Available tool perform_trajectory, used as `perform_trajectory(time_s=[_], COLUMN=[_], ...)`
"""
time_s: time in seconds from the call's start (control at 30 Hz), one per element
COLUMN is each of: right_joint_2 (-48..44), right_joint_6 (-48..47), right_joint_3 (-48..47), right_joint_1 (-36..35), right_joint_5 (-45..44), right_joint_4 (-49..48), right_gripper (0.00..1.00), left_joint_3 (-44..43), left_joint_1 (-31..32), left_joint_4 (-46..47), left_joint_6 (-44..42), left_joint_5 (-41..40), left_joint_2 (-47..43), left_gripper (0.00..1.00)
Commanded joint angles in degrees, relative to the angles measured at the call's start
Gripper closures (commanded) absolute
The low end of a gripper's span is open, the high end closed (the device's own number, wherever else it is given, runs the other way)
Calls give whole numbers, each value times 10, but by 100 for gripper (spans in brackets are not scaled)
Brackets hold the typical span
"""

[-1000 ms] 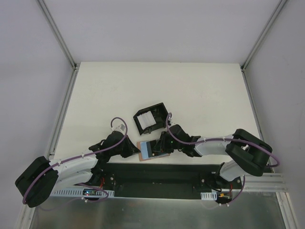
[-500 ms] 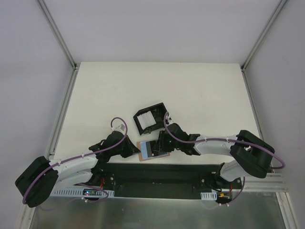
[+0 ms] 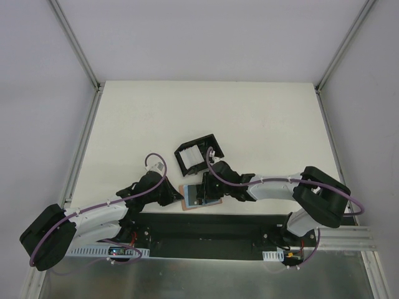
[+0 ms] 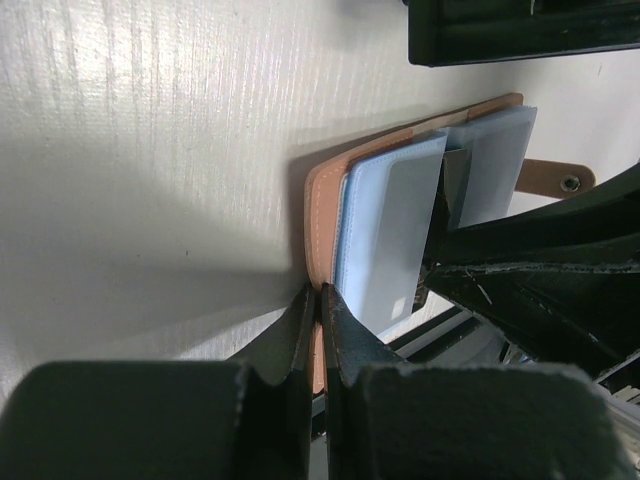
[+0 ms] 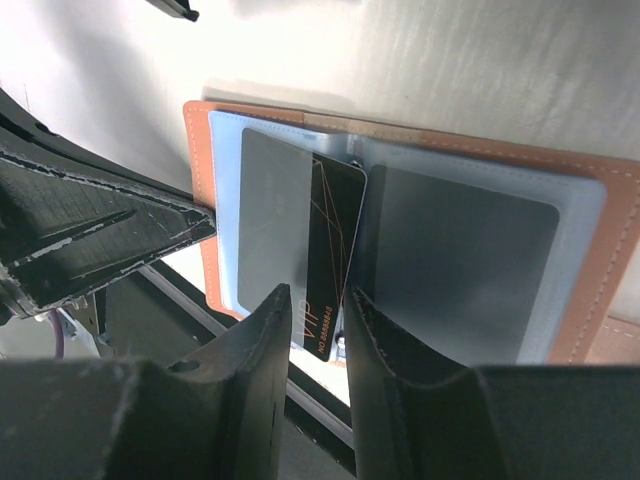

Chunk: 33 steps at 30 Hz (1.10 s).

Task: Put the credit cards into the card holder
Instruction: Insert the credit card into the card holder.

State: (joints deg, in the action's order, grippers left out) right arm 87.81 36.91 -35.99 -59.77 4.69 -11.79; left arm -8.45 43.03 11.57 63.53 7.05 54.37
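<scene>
The card holder (image 3: 189, 198) lies open at the middle of the tabletop's (image 3: 249, 118) near edge, with dark cards (image 4: 385, 240) in its sleeves. The left end effector (image 4: 320, 300) is clamped on its tan rim. The right end effector (image 5: 315, 300) has its jaws narrowly apart around a dark card (image 5: 333, 250) at the fold; whether they grip it I cannot tell.

This is a robotics lab's test cell (nothing homely about it): a bare white counter (image 3: 249, 112) is boxed in by plain pale walls (image 3: 206, 37) held in aluminium rails (image 3: 75, 43). A left arm (image 3: 93, 217) and a right arm (image 3: 277, 185) are bolted to a black plate (image 3: 206, 227) at the counter's near edge. They trail purple cables (image 3: 147, 163), and a sheet of bare metal (image 3: 206, 274) lies in front of their bases.
</scene>
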Motion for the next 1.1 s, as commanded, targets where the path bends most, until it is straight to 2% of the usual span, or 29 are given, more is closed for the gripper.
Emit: perform_trajectory(time_s=[0.0, 0.5, 0.8, 1.07], right_joint_2=[20, 19, 5, 7], right_joint_6=[-21, -73, -147, -201], right_joint_3=[-26, -42, -39, -48], right_joint_1=[-12, -25, -47, -48], right_joint_5=[1, -7, -43, -22], right_joint_4=[27, 4, 5, -19], right_gripper=[70, 68, 69, 66], left_joint_3=[6, 9, 10, 5], left_joint_1=[-4, -5, -4, -5], left_joint_4=[-15, -12, -12, -15], left_joint_6=[-7, -9, -19, -32], left_joint_5=[0, 1, 0, 6], left_joint_2=[3, 3, 2, 7], left_gripper=[100, 100, 100, 100])
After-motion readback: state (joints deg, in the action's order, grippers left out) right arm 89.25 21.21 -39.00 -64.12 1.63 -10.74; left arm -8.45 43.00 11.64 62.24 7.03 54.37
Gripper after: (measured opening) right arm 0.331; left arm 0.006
